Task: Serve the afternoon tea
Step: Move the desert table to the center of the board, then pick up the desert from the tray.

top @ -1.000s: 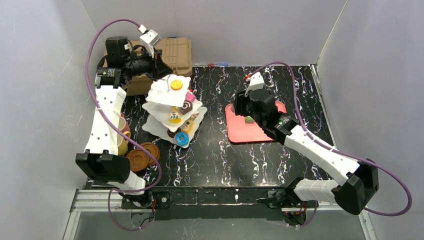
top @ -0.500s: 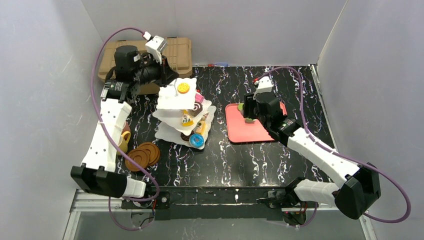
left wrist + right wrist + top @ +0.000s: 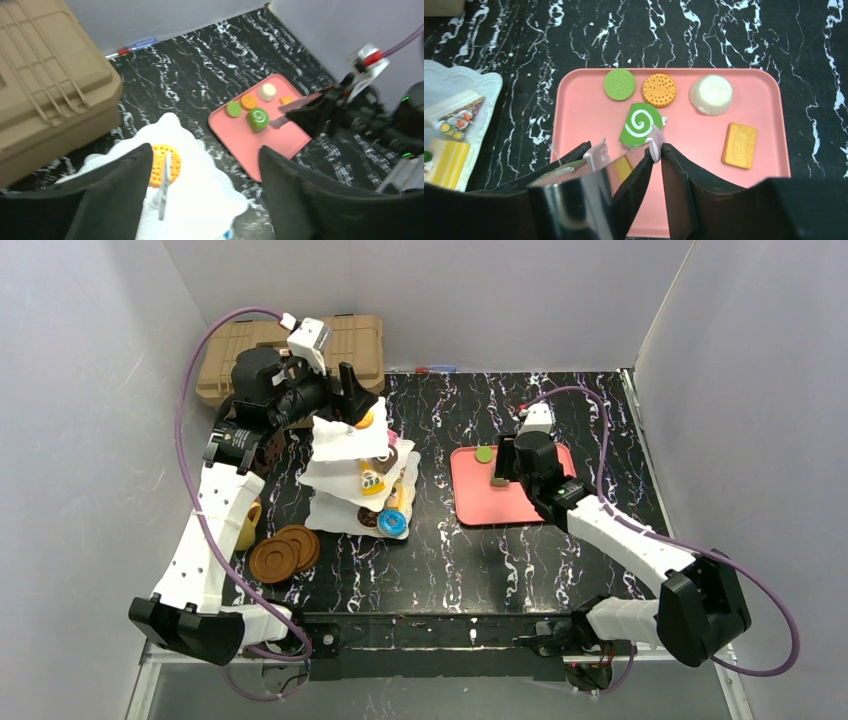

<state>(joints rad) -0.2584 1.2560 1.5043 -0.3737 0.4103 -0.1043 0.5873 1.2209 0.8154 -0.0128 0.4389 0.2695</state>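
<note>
Left gripper, fingers spread wide, astride the thin wire loop at the top of the white three-tier stand, touching neither side of it as far as visible. Directly beneath, the top plate, with one orange biscuit beside the loop. Lower tiers crowded with small colourful pastries. Behind the stand, a tan ribbed hard case against the back wall.

Right gripper, well apart from the left, low over the pink tray, fingers about half open with a thin pink-tipped sliver at the gap. Neither clamped on it nor closed. Just past the tips, a green swirl roll. Farther back on the tray, a green round biscuit, an orange round cookie, a white dome cake and a yellow rectangular wafer.

Nearer the arm bases, two round brown saucers, overlapping and bare. Beside them a yellow cup, partly hidden by the left arm.

Judged partly done: stand largely filled, standing on the black marbled table left of the tray. Probably left to do: five pieces off the tray, cups onto saucers, perhaps the stand carried to a serving spot.
</note>
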